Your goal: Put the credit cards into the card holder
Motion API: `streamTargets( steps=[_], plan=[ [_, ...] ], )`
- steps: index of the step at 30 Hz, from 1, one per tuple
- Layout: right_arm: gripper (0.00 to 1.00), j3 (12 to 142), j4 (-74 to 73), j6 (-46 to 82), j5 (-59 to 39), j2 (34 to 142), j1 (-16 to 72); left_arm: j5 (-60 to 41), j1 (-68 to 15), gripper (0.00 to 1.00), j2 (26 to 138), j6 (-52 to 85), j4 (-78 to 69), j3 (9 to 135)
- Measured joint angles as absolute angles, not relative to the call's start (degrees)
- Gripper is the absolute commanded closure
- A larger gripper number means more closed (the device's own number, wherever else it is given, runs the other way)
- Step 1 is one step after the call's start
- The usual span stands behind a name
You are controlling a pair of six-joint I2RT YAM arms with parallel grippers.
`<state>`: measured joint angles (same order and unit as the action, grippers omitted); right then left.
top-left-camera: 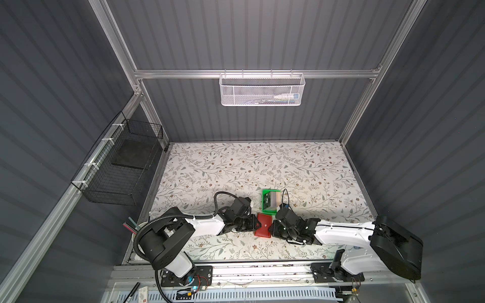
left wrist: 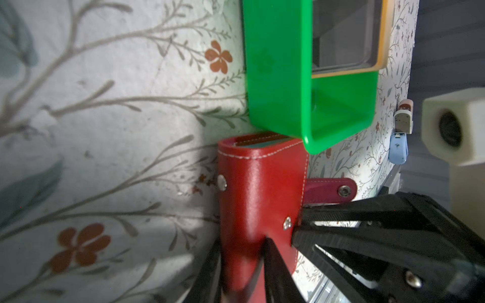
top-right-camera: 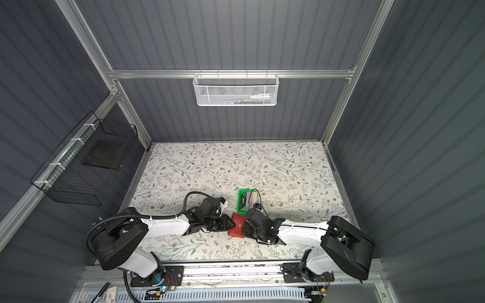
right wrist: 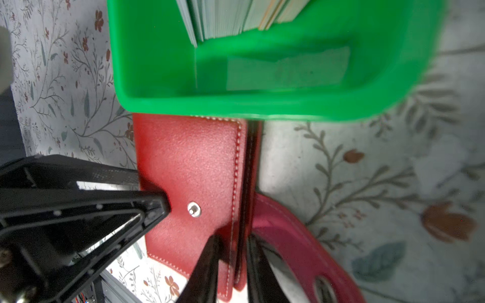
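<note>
Lying closed on the floral surface (top-left-camera: pixel 236 168) between the 2 arms: 1 card holder (top-left-camera: pixel 263 225) (left wrist: pixel 257 189), red with white stitching. Its far end sits right at the green tray (right wrist: pixel 162 78); whether they touch I cannot tell. Its snap tab (left wrist: pixel 328 190) is unfastened and sticks out on the right arm's side.

Credit cards (right wrist: pixel 223 18): 1 stack, standing on edge inside the tray.

Left hand (left wrist: pixel 241 257): pinching the card holder at the edge nearest its own arm, with 1 finger on the front cover.

Right hand (right wrist: pixel 232 244): straddling the front cover's stitched free edge, with 1 finger on either side.
</note>
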<state>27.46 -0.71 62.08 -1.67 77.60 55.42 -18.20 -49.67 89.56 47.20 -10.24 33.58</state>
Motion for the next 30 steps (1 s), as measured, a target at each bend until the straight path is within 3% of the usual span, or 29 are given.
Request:
streamTargets(
  steps=[10,23,30],
  plan=[
    [0.73,27.81,8.05,60.51,-1.54,70.94,53.43,-17.04,-50.72,0.75,89.54,47.37,-10.22,33.58],
    [0.72,25.1,13.91,56.62,-2.9,60.55,43.99,-15.92,-51.79,0.75,89.54,48.93,-11.35,33.19],
    [0.82,23.99,13.08,54.74,-5.96,61.25,42.54,-15.59,-52.1,0.75,89.54,49.56,-11.79,33.04]
  ],
)
